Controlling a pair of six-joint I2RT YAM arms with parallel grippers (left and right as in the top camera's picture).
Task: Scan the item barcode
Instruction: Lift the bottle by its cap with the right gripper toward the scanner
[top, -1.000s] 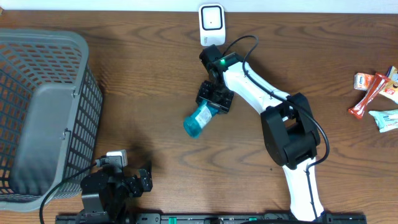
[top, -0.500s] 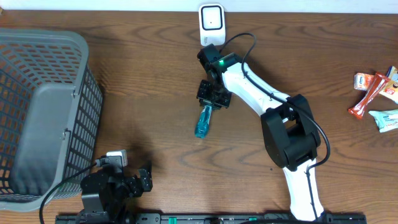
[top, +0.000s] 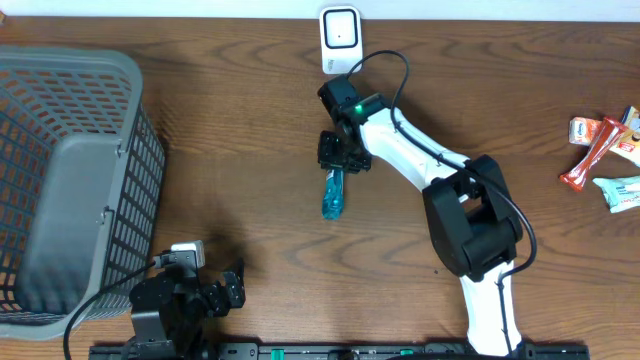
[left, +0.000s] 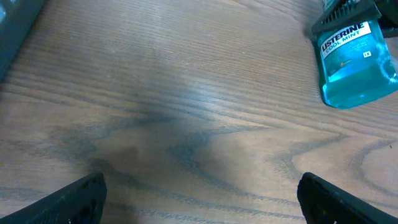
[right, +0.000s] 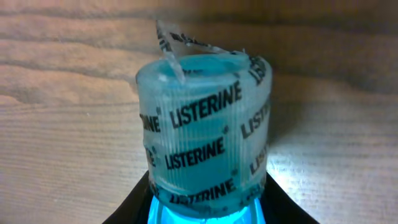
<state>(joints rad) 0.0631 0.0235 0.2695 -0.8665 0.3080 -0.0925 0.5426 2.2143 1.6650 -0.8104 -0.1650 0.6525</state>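
Listerine bottle (top: 333, 194) in half-closed right fingers (right: 127, 211); left fingers (left: 78, 194) wide.

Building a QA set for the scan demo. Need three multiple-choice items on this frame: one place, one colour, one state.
1. Where on the table is the basket?
A. right end
B. left end
C. middle

2. The liquid in the bottle is:
A. blue
B. green
C. clear

3. The left claw is:
A. shut on the bottle
B. shut, empty
C. open, empty

Answers:
1 B: the overhead view shows it filling the left end.
2 A: the left wrist view shows blue liquid under the label.
3 C: its fingers stand wide apart with only bare wood between them.
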